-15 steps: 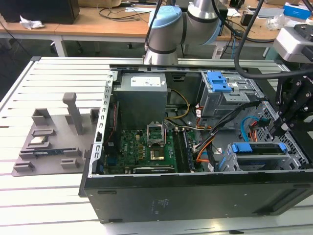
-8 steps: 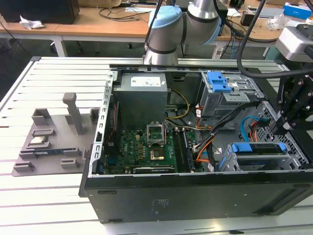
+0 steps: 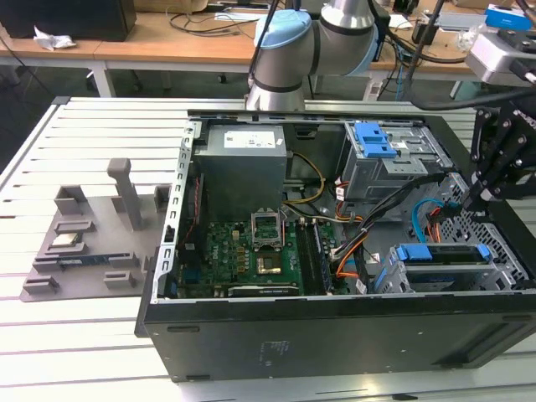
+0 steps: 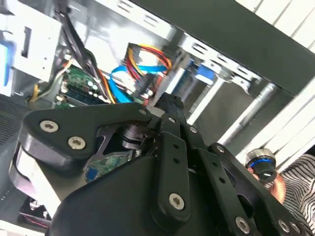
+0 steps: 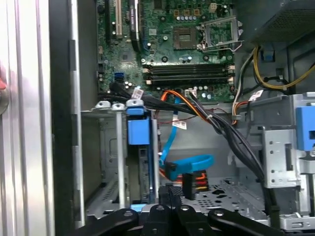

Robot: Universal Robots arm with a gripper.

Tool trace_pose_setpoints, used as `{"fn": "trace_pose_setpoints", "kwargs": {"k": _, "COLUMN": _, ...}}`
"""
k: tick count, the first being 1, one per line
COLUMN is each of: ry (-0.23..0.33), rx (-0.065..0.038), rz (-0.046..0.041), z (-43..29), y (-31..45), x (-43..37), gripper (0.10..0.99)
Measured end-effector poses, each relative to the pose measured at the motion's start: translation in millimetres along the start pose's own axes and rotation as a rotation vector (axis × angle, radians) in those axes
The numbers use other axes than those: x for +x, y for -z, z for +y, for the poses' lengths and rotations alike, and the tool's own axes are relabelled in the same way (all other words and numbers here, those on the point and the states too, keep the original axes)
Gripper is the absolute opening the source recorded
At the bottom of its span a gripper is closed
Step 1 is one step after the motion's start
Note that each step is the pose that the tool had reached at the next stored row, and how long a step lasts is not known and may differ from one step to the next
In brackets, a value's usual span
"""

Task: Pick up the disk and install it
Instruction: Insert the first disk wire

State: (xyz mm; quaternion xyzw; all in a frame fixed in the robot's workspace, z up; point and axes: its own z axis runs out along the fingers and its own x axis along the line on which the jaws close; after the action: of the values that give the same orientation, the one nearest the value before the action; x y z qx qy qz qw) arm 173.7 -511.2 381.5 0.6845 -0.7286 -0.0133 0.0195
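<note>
The disk (image 3: 437, 261) sits on edge in the lower drive bay at the near corner of the open computer case (image 3: 335, 335), on the exterior view's right; its blue bracket frames it. In the first wrist view the disk's blue bracket tab (image 5: 138, 130) stands between the bay's metal rails. My gripper (image 3: 472, 203) hangs just above and beyond that bay, apart from the disk. Its black fingers (image 5: 170, 189) are shut together with nothing between them. In the second wrist view the gripper (image 4: 170, 101) points down at the blue and orange cables.
The case holds a motherboard (image 3: 251, 243), a power supply (image 3: 243, 163), an upper drive cage with a blue latch (image 3: 374, 141), and loose cables (image 5: 197, 162). A grey fixture tray (image 3: 84, 243) lies on the exterior view's left. A person's hand and striped sleeve (image 4: 295, 191) are beside the case.
</note>
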Motion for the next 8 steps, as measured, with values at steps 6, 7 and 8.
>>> {"fn": "trace_pose_setpoints", "kwargs": {"k": 6, "ry": 0.0, "rx": 0.0, "rz": 0.008, "z": -0.5, "y": -10.5, "x": -14.1, "gripper": 0.106}}
{"fn": "trace_pose_setpoints", "kwargs": {"k": 7, "ry": 0.0, "rx": 0.0, "rz": 0.0077, "z": -0.5, "y": -10.6, "x": -14.1, "gripper": 0.106}}
{"fn": "trace_pose_setpoints", "kwargs": {"k": 8, "ry": 0.0, "rx": 0.0, "rz": 0.0077, "z": -0.5, "y": -10.8, "x": -14.1, "gripper": 0.106}}
